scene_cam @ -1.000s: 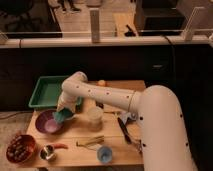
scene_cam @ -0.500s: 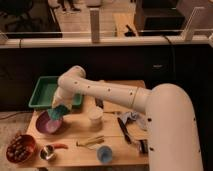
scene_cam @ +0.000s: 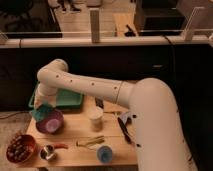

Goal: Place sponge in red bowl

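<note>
My gripper (scene_cam: 43,106) hangs from the white arm at the left of the table and is shut on the teal-green sponge (scene_cam: 42,112). It holds the sponge just above the left rim of the purple bowl (scene_cam: 51,123). The red bowl (scene_cam: 20,149) sits lower left of it, at the table's front left corner, with dark reddish contents. The fingers are mostly hidden behind the sponge and the wrist.
A green tray (scene_cam: 70,100) lies behind the purple bowl. A white cup (scene_cam: 96,118) stands mid-table. A small metal cup (scene_cam: 47,152), a red chili-like item (scene_cam: 60,146), a yellow-green item (scene_cam: 90,142) and a blue cup (scene_cam: 104,154) lie along the front. A black tool (scene_cam: 125,131) lies at the right.
The gripper has carried the sponge leftward, from over the purple bowl's right side to over its left rim. The arm's elbow has risen and swung left.
</note>
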